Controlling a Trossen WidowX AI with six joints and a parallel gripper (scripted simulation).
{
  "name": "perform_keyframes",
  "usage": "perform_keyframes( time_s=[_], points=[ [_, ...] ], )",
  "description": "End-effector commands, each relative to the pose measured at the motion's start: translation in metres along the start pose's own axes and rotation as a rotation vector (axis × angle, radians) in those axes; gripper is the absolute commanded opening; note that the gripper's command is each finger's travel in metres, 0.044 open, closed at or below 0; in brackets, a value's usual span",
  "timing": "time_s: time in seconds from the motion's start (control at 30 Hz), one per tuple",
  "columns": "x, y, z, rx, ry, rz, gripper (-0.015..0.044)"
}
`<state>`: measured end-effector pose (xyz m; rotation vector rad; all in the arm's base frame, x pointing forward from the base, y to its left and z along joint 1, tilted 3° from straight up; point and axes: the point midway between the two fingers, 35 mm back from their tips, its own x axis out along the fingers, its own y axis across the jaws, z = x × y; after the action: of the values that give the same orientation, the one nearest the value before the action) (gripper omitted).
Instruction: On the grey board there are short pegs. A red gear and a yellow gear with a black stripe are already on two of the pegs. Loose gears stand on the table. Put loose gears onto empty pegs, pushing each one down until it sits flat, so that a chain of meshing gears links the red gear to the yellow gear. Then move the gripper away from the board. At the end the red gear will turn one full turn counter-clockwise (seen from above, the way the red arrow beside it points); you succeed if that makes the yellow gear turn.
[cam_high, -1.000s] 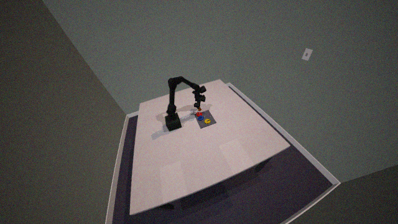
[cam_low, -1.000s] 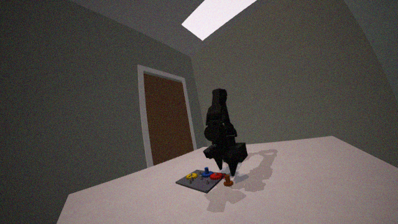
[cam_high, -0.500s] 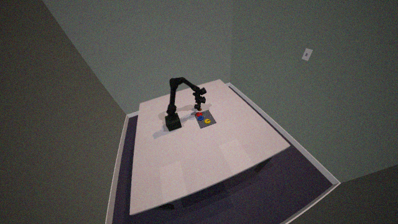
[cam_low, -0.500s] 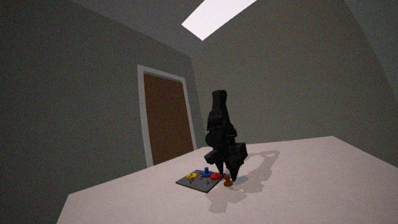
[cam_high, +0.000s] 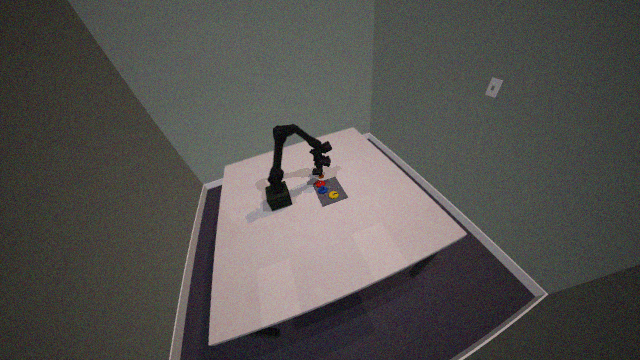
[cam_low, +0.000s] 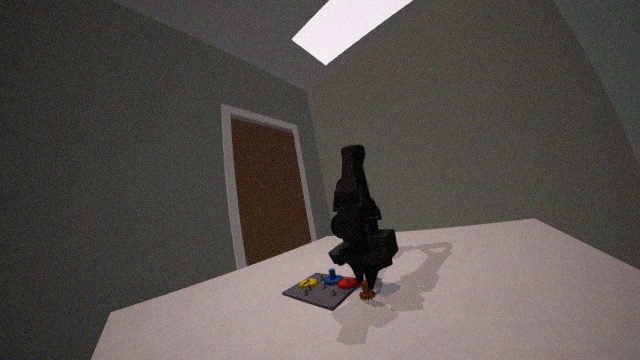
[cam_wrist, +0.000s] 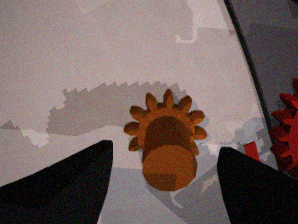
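Your black six-joint arm (cam_high: 278, 157) (cam_low: 352, 200) reaches over the pale table (cam_high: 320, 250) (cam_low: 250, 320), beside the flat grey square board (cam_high: 325, 201) (cam_low: 319, 305) (cam_wrist: 255, 45) carrying blue (cam_high: 322, 190) (cam_low: 332, 280), red (cam_high: 320, 184) (cam_low: 347, 283) (cam_wrist: 289, 132) and black-striped yellow toothed gears (cam_high: 334, 195) (cam_low: 305, 283). Your black parallel-jaw gripper (cam_high: 320, 175) (cam_low: 365, 286) (cam_wrist: 165, 153) is partly open, holding nothing, fingertips either side of the orange toothed gear's upright round handle (cam_wrist: 170, 160); that orange gear (cam_high: 321, 176) (cam_low: 367, 294) (cam_wrist: 167, 117) stands on the table, just off the board near the red one.
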<state>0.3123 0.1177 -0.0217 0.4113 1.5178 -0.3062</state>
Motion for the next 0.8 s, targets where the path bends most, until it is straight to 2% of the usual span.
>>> perform_keyframes(
  time_s=[0.0, 0.07, 0.3, 0.33, 0.77],
  points=[
    [0.0, 0.0, 0.0, 0.005, -0.002, -0.002, 0.0125],
    [0.0, 0.0, 0.0, 0.005, -0.002, -0.002, 0.0072],
    [0.0, 0.0, 0.0, 0.005, -0.002, -0.002, 0.0026],
    [0.0, 0.0, 0.0, 0.005, -0.002, -0.002, 0.0],
    [-0.036, 0.005, 0.005, 0.005, -0.003, -0.001, 0.0]
  ],
)
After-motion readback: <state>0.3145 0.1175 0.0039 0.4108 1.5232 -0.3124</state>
